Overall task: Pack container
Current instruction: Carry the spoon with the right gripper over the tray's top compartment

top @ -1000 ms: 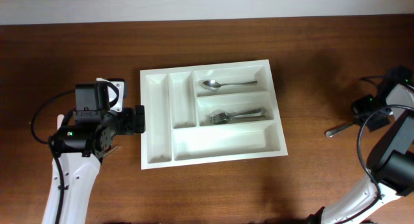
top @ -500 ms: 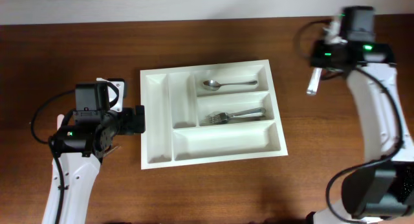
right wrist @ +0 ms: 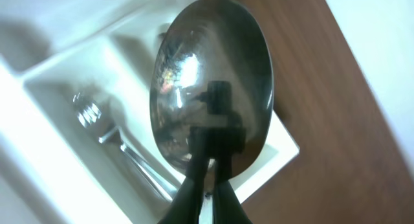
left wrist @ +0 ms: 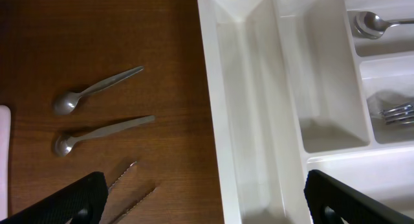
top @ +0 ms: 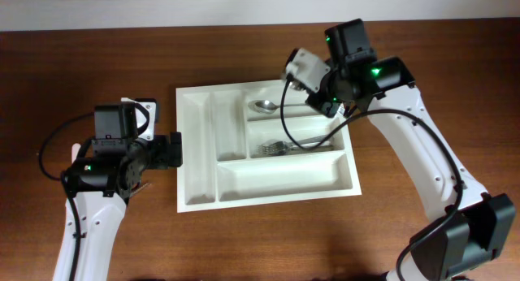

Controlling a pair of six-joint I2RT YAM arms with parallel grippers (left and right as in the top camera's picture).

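The white container [top: 199, 159] lies mid-table with a spoon [top: 268, 106] in its top right compartment and forks [top: 280, 146] in the one below. My right gripper [top: 325, 102] hovers over the top right compartment. In the right wrist view it [right wrist: 207, 179] is shut on the neck of a large steel spoon [right wrist: 210, 81], above the container [right wrist: 39, 140] and the spoon lying in it [right wrist: 87, 111]. My left gripper [top: 175, 149] is open and empty at the container's left rim. In the left wrist view it [left wrist: 204, 208] straddles the container's rim [left wrist: 210, 88].
On the table left of the container lie two loose spoons [left wrist: 97, 88] [left wrist: 97, 133] and two serrated knives [left wrist: 126, 175], seen in the left wrist view. The left arm hides them in the overhead view. The container's two long compartments hold nothing.
My right arm has swung from the table's far right edge to over the container's top right compartment, carrying the large spoon. The left arm has not moved.
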